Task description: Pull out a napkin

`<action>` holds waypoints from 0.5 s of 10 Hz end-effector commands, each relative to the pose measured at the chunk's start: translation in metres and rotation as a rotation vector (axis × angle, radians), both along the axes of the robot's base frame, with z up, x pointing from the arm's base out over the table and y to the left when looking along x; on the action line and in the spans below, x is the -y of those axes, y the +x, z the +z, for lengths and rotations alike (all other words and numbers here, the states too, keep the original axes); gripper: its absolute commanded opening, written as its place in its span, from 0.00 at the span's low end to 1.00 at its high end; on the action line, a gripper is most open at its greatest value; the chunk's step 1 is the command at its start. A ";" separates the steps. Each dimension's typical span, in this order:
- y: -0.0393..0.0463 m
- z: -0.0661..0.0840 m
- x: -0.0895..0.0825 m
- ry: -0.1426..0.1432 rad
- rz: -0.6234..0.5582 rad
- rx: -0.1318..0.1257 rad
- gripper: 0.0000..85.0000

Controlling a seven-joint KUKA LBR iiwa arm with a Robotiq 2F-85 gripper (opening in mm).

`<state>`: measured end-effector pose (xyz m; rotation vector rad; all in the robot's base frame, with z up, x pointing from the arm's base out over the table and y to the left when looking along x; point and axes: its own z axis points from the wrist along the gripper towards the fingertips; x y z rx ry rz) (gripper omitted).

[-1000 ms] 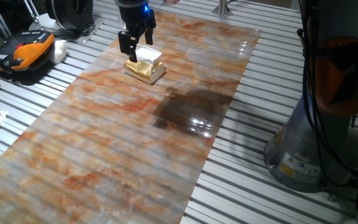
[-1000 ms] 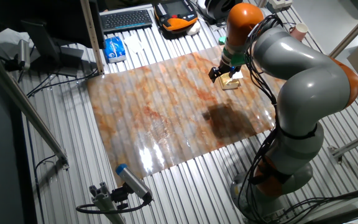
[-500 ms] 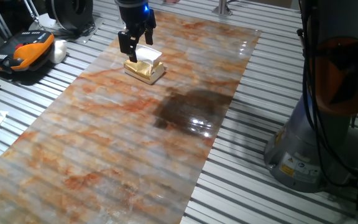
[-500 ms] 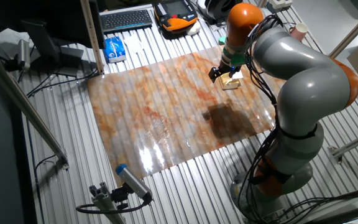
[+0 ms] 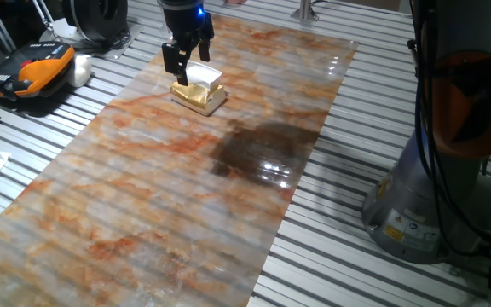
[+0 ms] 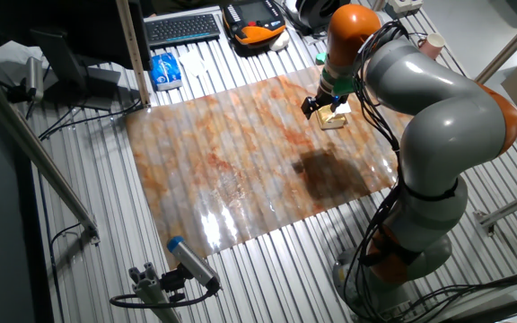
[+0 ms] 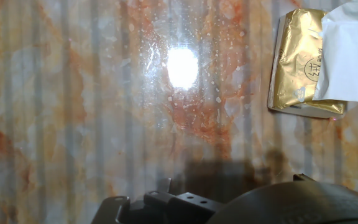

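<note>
Over the far end of the marbled mat, gripper hangs w/ fingers parted, gripping nothing, well above and to one side of napkin poking from gold box. Hand view puts napkin off to one side; exact offset prob. sizeable, hard to judge.

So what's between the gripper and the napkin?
Nothing shows. In one fixed view the gripper only looks close to the napkin on the box.

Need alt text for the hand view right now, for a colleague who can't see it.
A gold napkin box lies at the upper right on a marbled orange mat, a white napkin sticking out over its right side. Glare marks the mat's centre; dark gripper parts fill the bottom edge.
</note>
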<state>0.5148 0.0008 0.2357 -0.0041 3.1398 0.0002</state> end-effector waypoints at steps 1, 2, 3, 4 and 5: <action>0.0001 0.000 0.000 0.035 -0.118 0.095 0.00; -0.0004 0.001 0.000 0.035 -0.120 0.093 0.00; -0.0002 0.002 0.000 0.035 -0.120 0.092 0.00; -0.0002 0.003 0.000 0.035 -0.121 0.090 0.00; 0.0000 0.003 0.000 0.035 -0.121 0.090 0.00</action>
